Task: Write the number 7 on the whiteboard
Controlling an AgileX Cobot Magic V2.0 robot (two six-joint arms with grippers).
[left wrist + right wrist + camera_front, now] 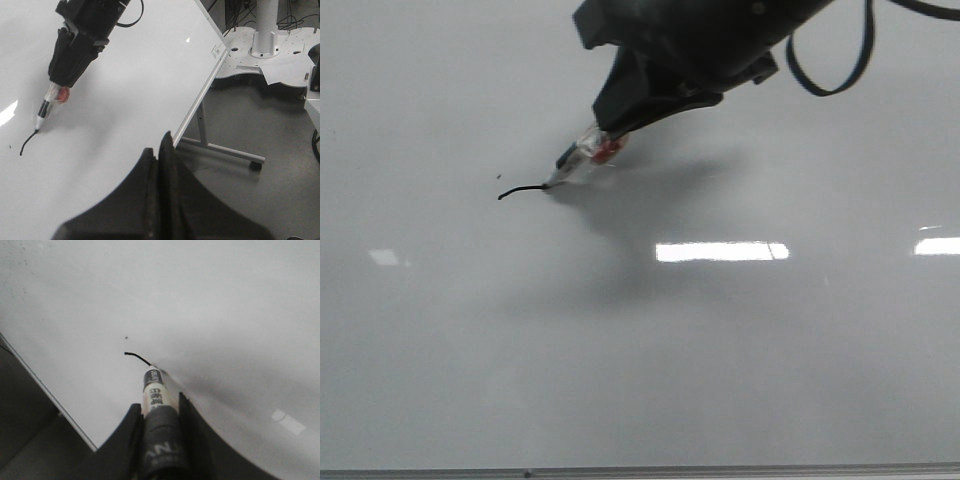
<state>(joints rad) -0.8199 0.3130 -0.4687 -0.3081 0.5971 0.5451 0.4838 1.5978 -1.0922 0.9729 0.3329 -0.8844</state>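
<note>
The whiteboard (720, 380) fills the front view, glossy and pale grey. Of the number 7 (520, 190), only a short curved black line shows. My right gripper (610, 125) is shut on a marker (575, 160) with a white barrel and a red patch, and the marker's tip touches the right end of that line. The right wrist view shows the marker (152, 390) clamped between the fingers of the right gripper (159, 402), tip at the line (137, 357). My left gripper (162, 142) is shut with nothing in it, away from the line (27, 142), near the board's side edge.
A tiny black speck (499, 178) sits just above the line's left end. Bright light reflections (720, 251) lie on the board. A thin metal edge (640, 470) runs along its bottom. Beside the board are its stand leg (220, 150), grey floor and a white machine base (265, 30).
</note>
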